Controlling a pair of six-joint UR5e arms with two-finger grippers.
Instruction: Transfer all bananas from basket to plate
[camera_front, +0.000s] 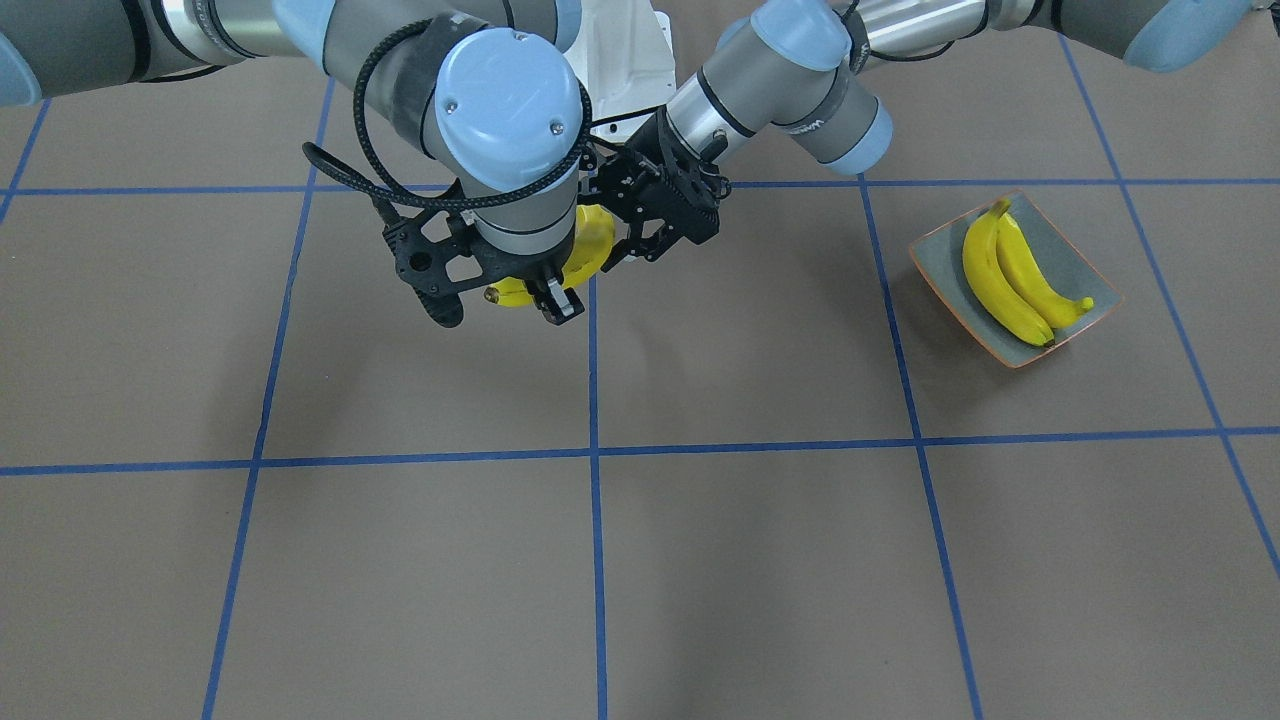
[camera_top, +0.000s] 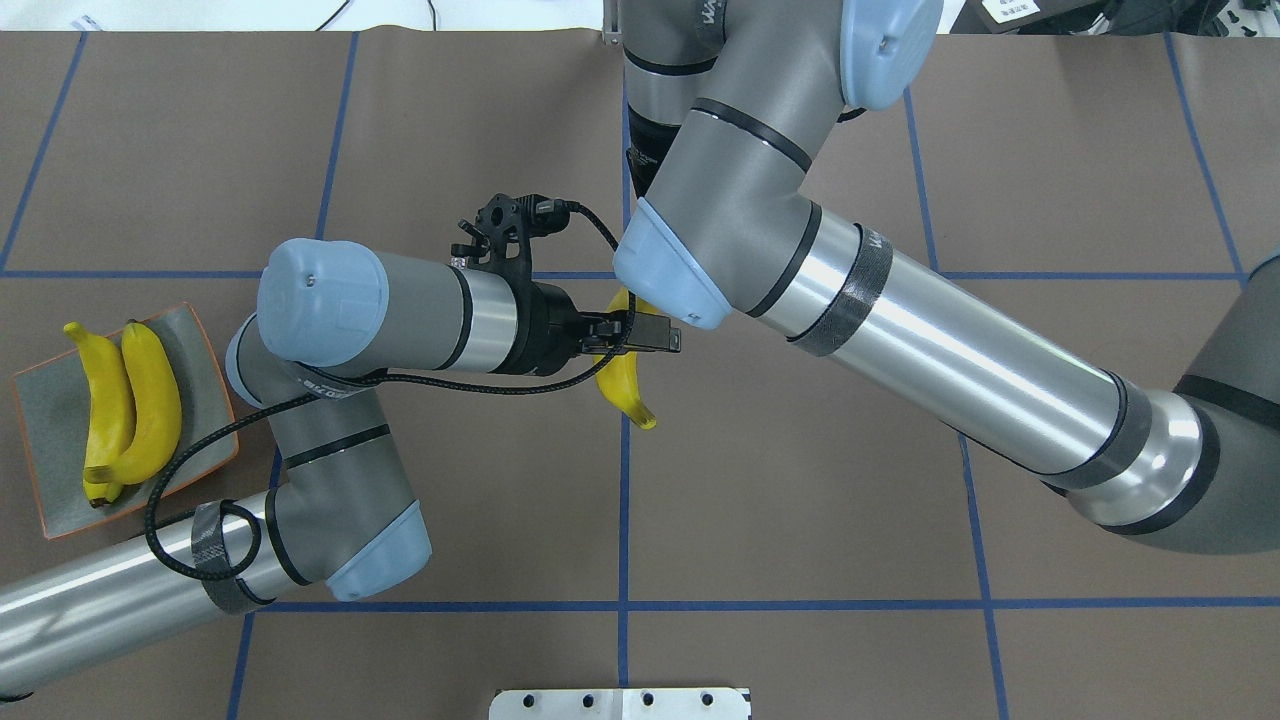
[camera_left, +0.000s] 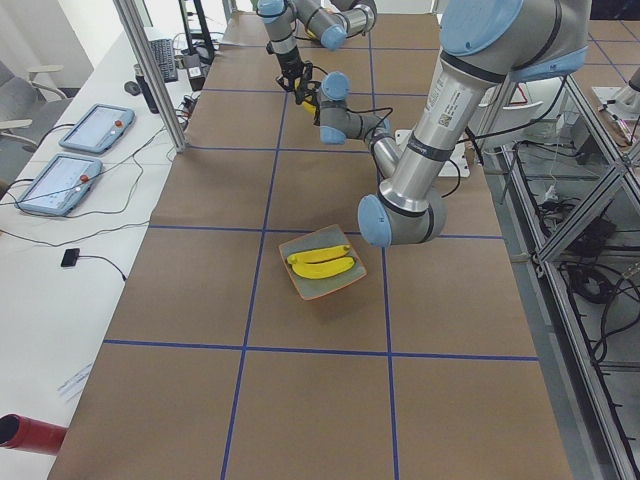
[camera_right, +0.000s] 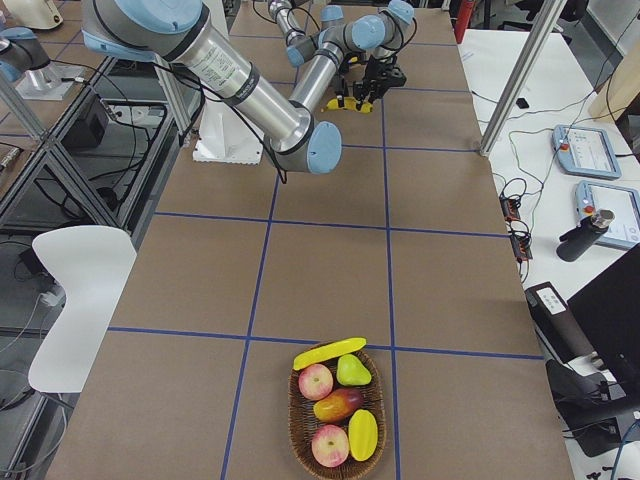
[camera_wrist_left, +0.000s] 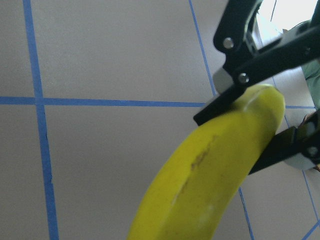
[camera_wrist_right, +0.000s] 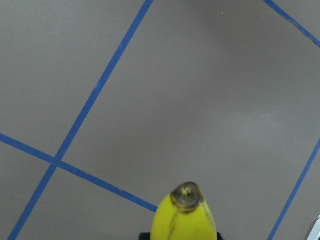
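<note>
Two bananas (camera_front: 985, 270) lie on plate (camera_front: 1065, 260); well away, right gripper (camera_front: 553, 297) clamps third banana (camera_front: 597, 245), seemingly mid-handover; left gripper (camera_front: 630, 248), grip unclear, must clamp before release.

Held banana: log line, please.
right gripper: shut on held banana; left gripper: at it, grip unclear; plate: two bananas; basket rim: fourth banana

Surface (camera_front: 760, 570): brown covering; I see blue tape lines crossing it in a grid.
Apples (camera_right: 316, 381): two, red and yellow, at the end on the robot's right.
Pear (camera_right: 352, 371): green, touching one apple.
Pendants (camera_left: 96, 128): two cabled tablets, across the surface from the robot.
Chair (camera_right: 82, 300): white, beside the surface.
</note>
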